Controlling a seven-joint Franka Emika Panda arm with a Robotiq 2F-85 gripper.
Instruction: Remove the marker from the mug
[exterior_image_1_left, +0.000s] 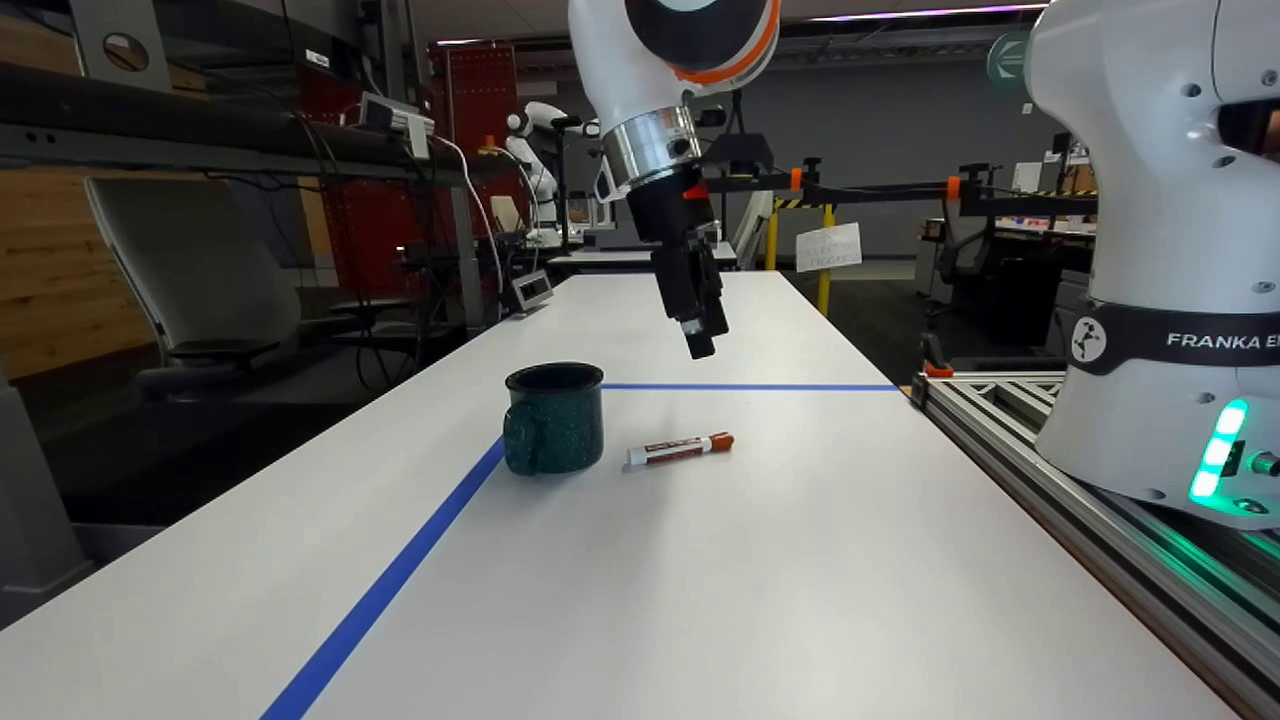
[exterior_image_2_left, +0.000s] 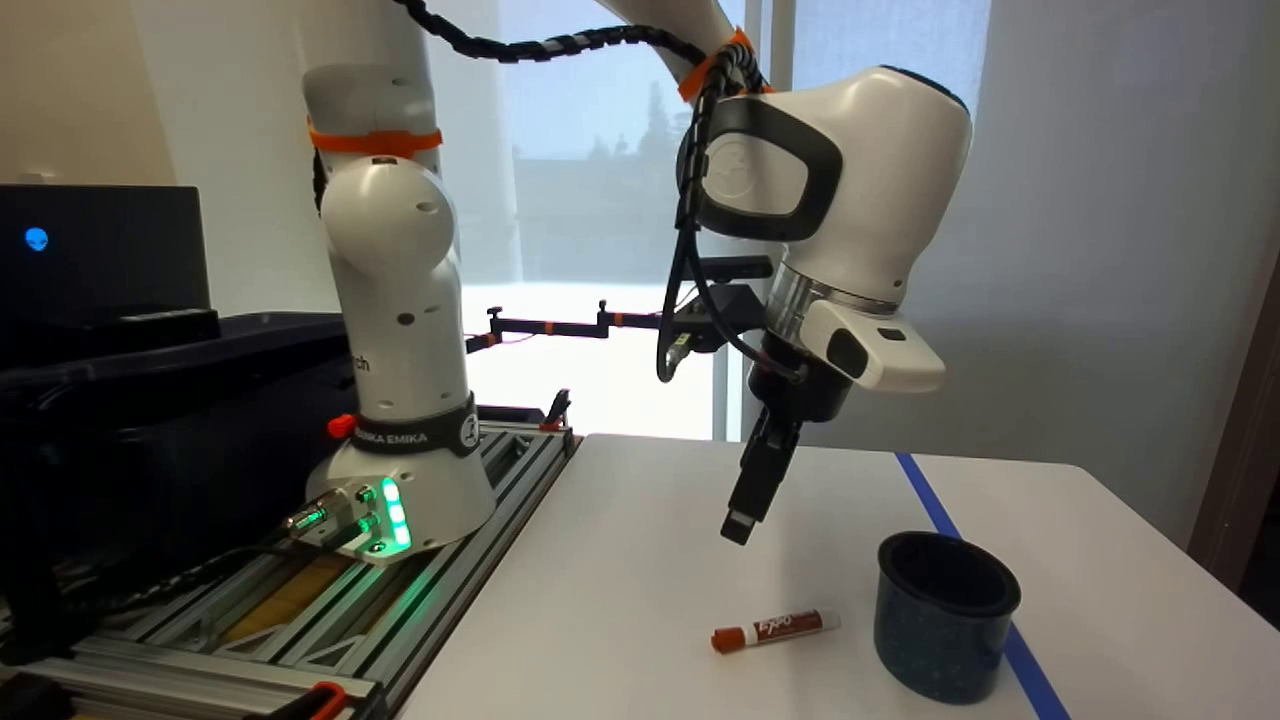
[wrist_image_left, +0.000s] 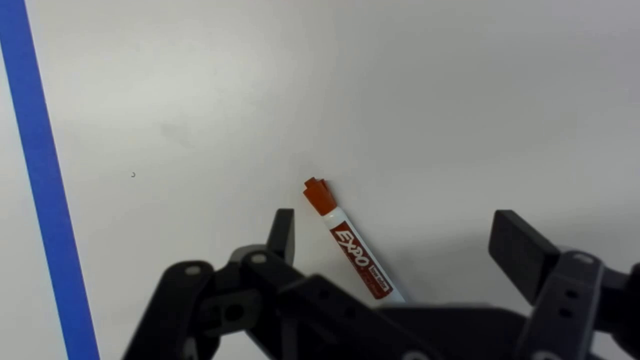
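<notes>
The white surface (exterior_image_1_left: 850, 560), marked with blue tape (exterior_image_1_left: 375, 590), bears the marker (exterior_image_1_left: 680, 449) along its full length, near but outside the upright mug (exterior_image_1_left: 560, 430), so removal looks done. Above, the gripper (wrist_image_left: 397, 240) stands wide and holds nothing, presumably because no grip is needed.

The robot arm (exterior_image_2_left: 390, 290) is white and of rounded shape, with an orange band (exterior_image_2_left: 375, 143), a silver ring (exterior_image_1_left: 652, 146) and a black cable (exterior_image_2_left: 560, 47). Its base (exterior_image_1_left: 1150, 425) carries a dark band (exterior_image_1_left: 1140, 343) lettered FRANKA, and a green light (exterior_image_1_left: 1219, 448). The gripper (wrist_image_left: 392, 225) is black.
</notes>
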